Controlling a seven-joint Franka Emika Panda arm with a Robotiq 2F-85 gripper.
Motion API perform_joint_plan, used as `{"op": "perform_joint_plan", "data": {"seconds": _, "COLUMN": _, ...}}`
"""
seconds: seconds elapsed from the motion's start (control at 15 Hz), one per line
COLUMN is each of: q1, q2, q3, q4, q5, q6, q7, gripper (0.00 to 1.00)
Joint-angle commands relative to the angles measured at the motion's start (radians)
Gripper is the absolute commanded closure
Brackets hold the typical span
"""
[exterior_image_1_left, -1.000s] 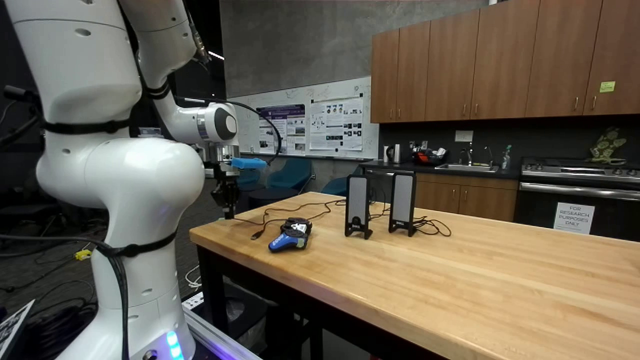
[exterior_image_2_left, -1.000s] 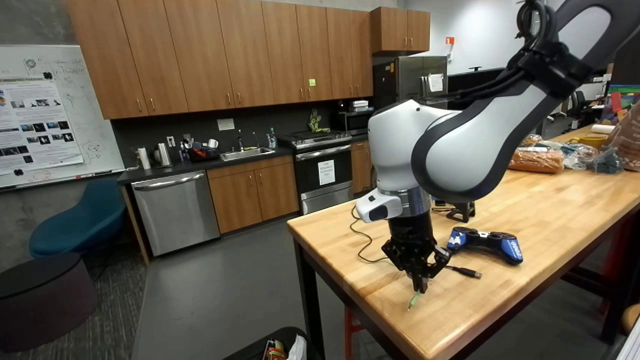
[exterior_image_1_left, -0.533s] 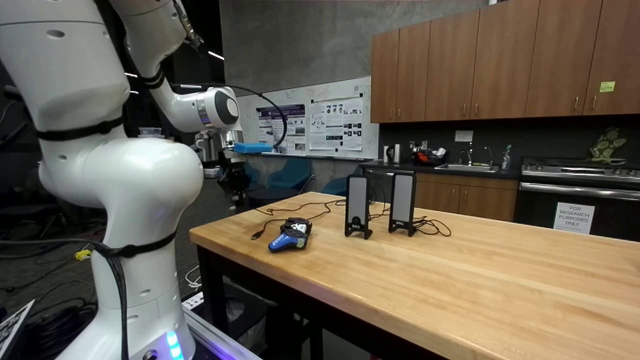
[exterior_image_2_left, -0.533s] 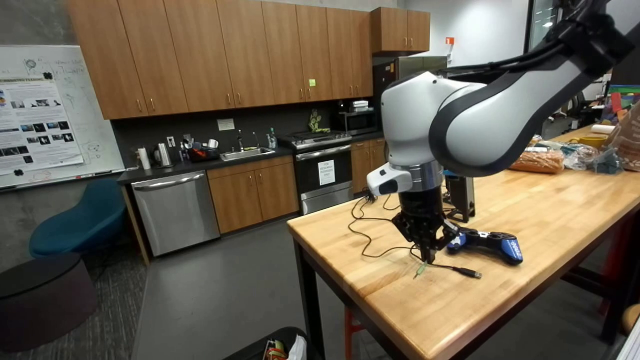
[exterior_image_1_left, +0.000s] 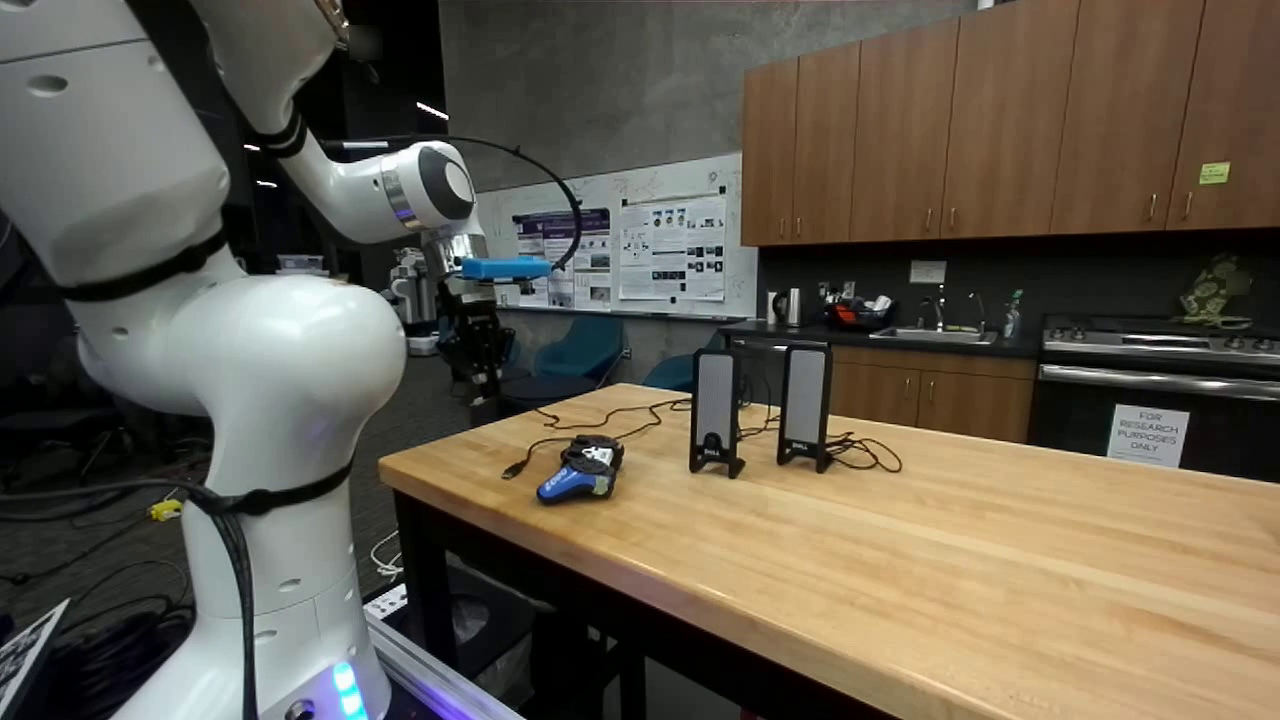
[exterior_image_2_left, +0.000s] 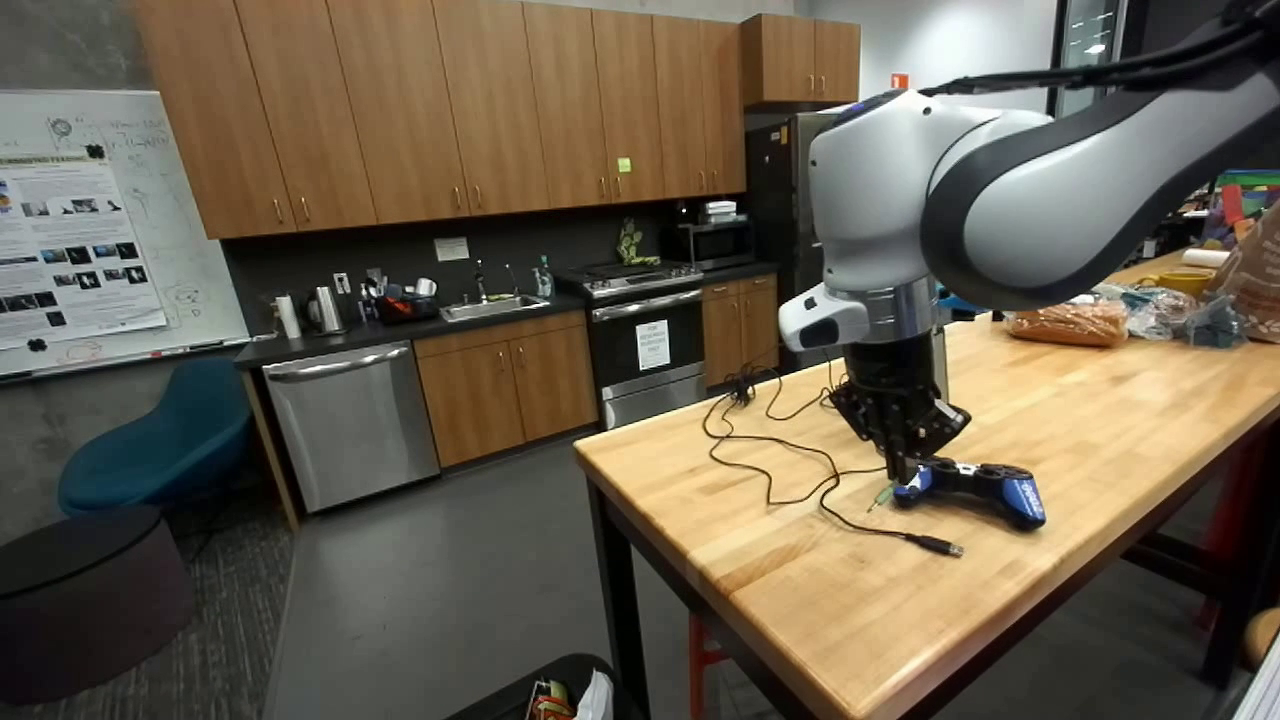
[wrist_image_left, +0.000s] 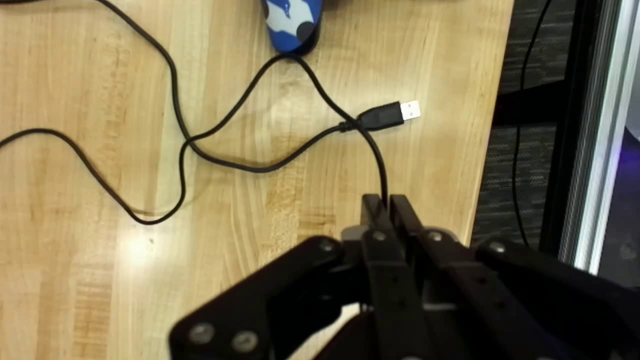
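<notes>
My gripper (wrist_image_left: 385, 200) is shut on a thin black cable (wrist_image_left: 376, 152), pinched between the fingertips in the wrist view. In an exterior view the gripper (exterior_image_2_left: 900, 476) points down above the table, and a green plug (exterior_image_2_left: 881, 497) sticks out below the fingertips. The gripper also shows in an exterior view (exterior_image_1_left: 484, 405), near the table's far corner. A black USB plug (wrist_image_left: 382, 117) on another cable lies on the table, under the held cable's loop as seen from the wrist. A blue and black game controller (exterior_image_2_left: 985, 490) lies close by, also in an exterior view (exterior_image_1_left: 582, 470).
Two upright grey and black speakers (exterior_image_1_left: 715, 410) (exterior_image_1_left: 804, 405) stand on the wooden table (exterior_image_1_left: 900, 560) with cables around them. Bagged items (exterior_image_2_left: 1070, 322) lie at the table's far end. A dark bin (exterior_image_2_left: 585, 670) stands on the floor beside the table.
The gripper has risen and moved away from the table's near corner toward the controller in an exterior view. The cable and green plug have travelled with it. The controller and USB plug stay put.
</notes>
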Motion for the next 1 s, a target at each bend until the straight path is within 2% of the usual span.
{"op": "perform_joint_plan", "data": {"seconds": 0.0, "q1": -0.004, "q2": -0.103, "q3": -0.024, "q4": -0.045, "q5": -0.038, "q6": -0.049, "q7": 0.053, "gripper": 0.98}}
{"op": "perform_joint_plan", "data": {"seconds": 0.6, "q1": -0.027, "q2": -0.217, "q3": -0.074, "q4": -0.095, "q5": -0.091, "q6": -0.161, "q7": 0.153, "gripper": 0.98}}
{"op": "perform_joint_plan", "data": {"seconds": 0.93, "q1": -0.045, "q2": -0.295, "q3": -0.087, "q4": -0.095, "q5": -0.101, "q6": -0.185, "q7": 0.256, "gripper": 0.98}}
